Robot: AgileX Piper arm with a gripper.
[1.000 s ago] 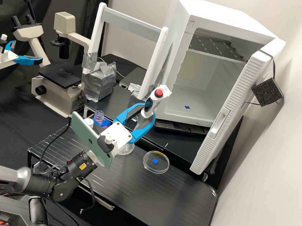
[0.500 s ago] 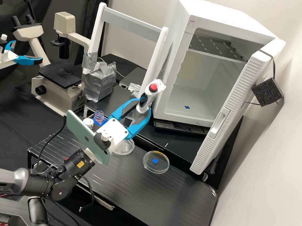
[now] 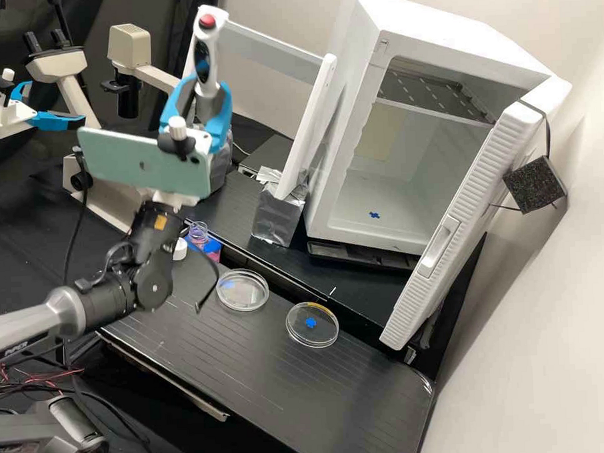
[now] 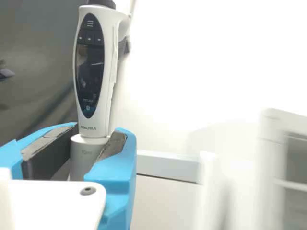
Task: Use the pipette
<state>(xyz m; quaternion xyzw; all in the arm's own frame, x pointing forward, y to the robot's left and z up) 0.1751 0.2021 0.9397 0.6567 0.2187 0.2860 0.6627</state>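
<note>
In the high view my gripper is raised in front of the white frame at the upper left, its two blue fingers shut on the pipette. The pipette stands about upright, red button on top. The wrist view has the gripper closed around the grey lower body of the pipette, the dark display facing the camera. On the black rack, one clear petri dish lies near the bottle, and another dish with a blue mark lies to its right. The pipette's lower end is hidden.
An open bottle stands in a blue holder beside a white cap. The white frame rises from taped blocks behind the rack. An open white incubator stands at the right, a microscope at the left.
The gripper has swung left and upward with the pipette, from above the dishes to near the microscope. The pipette has turned more upright, and both dishes are now uncovered to view.
</note>
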